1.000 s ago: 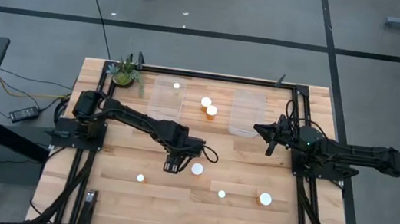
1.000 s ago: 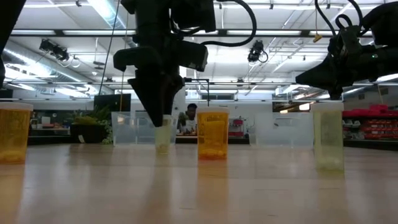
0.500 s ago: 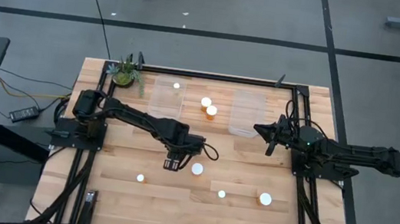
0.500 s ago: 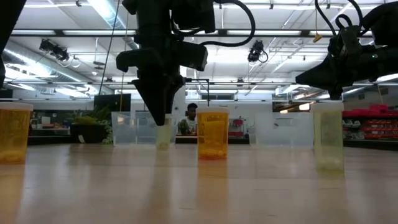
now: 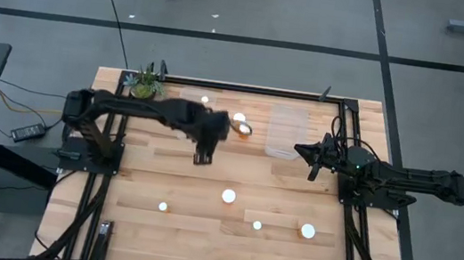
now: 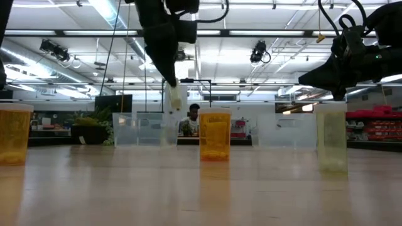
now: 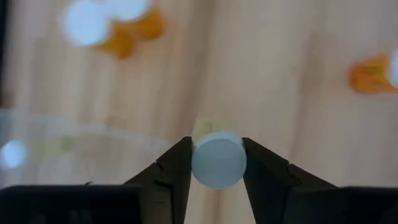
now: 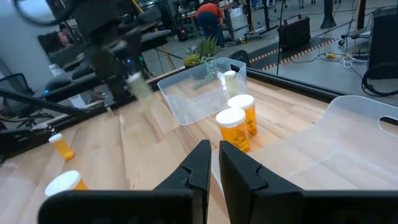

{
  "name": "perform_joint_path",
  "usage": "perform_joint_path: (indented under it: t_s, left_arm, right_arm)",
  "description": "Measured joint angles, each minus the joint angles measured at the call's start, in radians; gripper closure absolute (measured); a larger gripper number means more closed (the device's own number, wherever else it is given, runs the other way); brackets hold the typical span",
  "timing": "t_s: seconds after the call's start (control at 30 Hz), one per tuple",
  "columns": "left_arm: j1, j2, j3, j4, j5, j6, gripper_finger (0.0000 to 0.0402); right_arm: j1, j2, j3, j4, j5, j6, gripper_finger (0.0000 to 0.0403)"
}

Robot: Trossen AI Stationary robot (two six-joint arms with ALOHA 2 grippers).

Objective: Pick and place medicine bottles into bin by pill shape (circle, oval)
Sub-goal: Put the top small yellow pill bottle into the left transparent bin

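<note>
My left gripper [image 5: 202, 157] is shut on a pale medicine bottle with a white cap [image 7: 217, 160], high above the table's middle, just near of the left clear bin [image 5: 191, 116]. In the low view this bottle [image 6: 174, 97] hangs well above the wood. One bottle [image 5: 204, 99] stands in the left bin. Two amber bottles [image 5: 243, 124] stand between the bins. Several more bottles [image 5: 229, 196] stand on their bases nearer the front. My right gripper [image 5: 300, 148] is shut and empty beside the right clear bin [image 5: 285, 133]. My left gripper pinches the bottle at its white cap end [image 7: 198, 163], between the two fingers, one on each side. The fingers come from above, pointing down. The bottle hangs about upright below the fingertips [image 6: 168, 78], lifted clear of the table.
A small green potted plant [image 5: 144, 85] stands at the far left corner. In the low view an amber bottle [image 6: 215, 134], another one at the left edge [image 6: 14, 134] and a pale one [image 6: 331, 137] stand on the wood. A person [image 8: 208, 17] is in the room beyond.
My left gripper, shut on the pale bottle, has risen and gone toward the table's far edge, toward the left bin. The bottle stood on the table beside the front-middle bottle; now it hangs lifted clear. My right arm has kept still.
</note>
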Motion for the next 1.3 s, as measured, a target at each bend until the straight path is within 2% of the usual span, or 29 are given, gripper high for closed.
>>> perform_joint_path:
  t_s: [0.33, 0.53, 1.1, 1.3]
  left_arm:
    - [0.212, -0.014, 0.0, -0.031, -0.011, 0.051, 0.0272]
    - [0.296, 0.008, 0.0, -0.036, 0.005, 0.03, 0.0265]
    - [0.289, 0.171, -0.001, -0.052, 0.099, 0.03, 0.0266]
    - [0.28, 0.193, -0.001, -0.044, 0.102, 0.036, 0.0263]
  right_arm:
    - [0.0, 0.0, 0.0, -0.009, 0.0, 0.0, 0.0364]
    - [0.0, 0.0, 0.0, -0.01, 0.0, 0.0, 0.0364]
    - [0.0, 0.0, 0.0, -0.018, 0.0, 0.0, 0.0364]
    - [0.0, 0.0, 0.0, -0.021, 0.0, 0.0, 0.0364]
